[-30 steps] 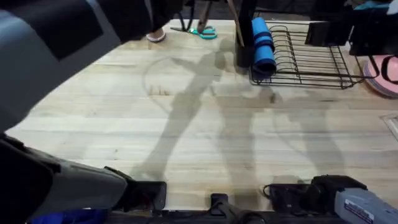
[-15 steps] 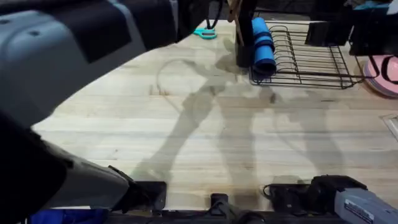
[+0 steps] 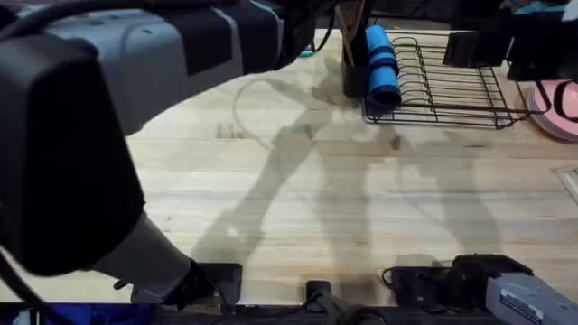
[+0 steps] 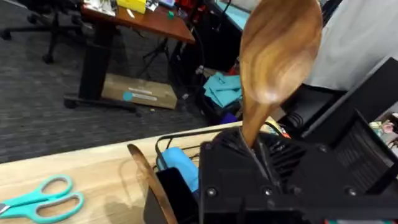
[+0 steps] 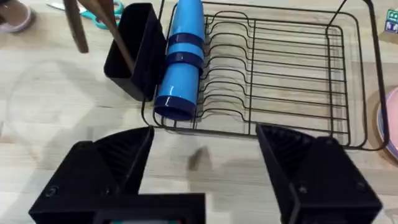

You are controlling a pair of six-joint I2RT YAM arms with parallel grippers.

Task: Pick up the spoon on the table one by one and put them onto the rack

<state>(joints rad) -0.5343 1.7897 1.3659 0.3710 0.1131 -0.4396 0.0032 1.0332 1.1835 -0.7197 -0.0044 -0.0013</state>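
A wooden spoon [image 4: 278, 59] is clamped by its handle in the left gripper [image 4: 252, 163], bowl uppermost and handle running down between the fingers, so its long axis stands nearly upright with a slight lean. It is carried this way, it is judged, so the handle can be lowered end first into the utensil cup [image 5: 137, 46] at the left end of the rack [image 5: 292, 81], at the far side of the table [image 3: 361, 208]. Another spoon [image 5: 121, 50] is already stood in that cup, handle up and tilted to the left. A stack of blue cups [image 5: 180, 62] lies along the rack beside the cup. The right gripper [image 5: 202, 165] is held released, fingers wide apart, near the rack's near edge.
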